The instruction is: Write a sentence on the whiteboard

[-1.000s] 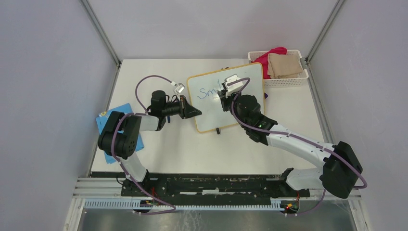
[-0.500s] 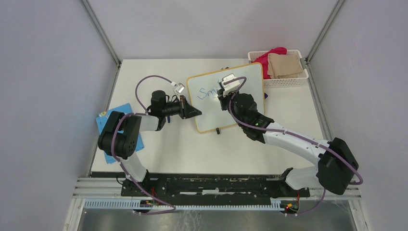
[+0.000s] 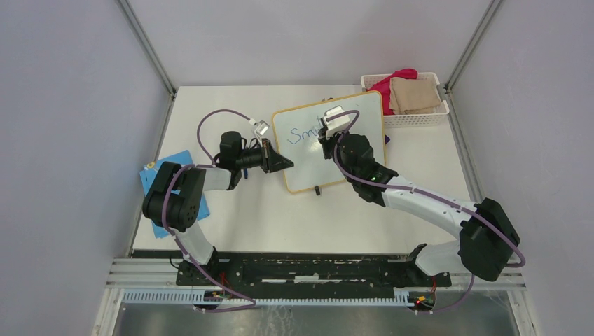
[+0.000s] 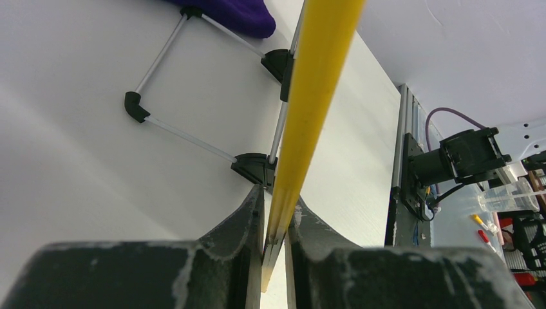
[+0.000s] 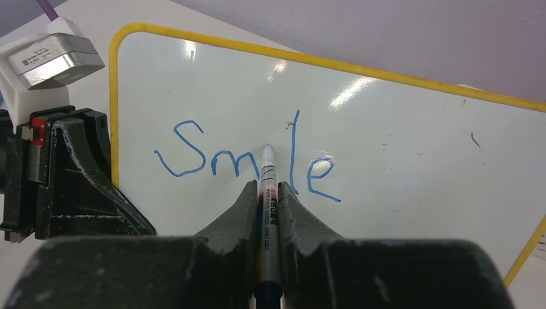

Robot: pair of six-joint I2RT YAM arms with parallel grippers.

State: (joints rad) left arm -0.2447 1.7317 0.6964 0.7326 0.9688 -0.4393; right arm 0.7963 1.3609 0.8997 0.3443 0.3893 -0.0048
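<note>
In the overhead view the sentence (image 3: 305, 134) is hidden beyond "Sm" by the right gripper (image 3: 324, 137). From the right wrist, "Sm le" is read in blue. The whiteboard (image 3: 308, 168), set mid-table, is seen edge-on from the left wrist, its face unseen. Its yellow left edge is clamped between the closed fingers of the left gripper (image 4: 275, 215). A marker (image 5: 268, 183) is pinched between the right fingers, with its tip at the gap between "m" and "l". Contact cannot be judged.
</note>
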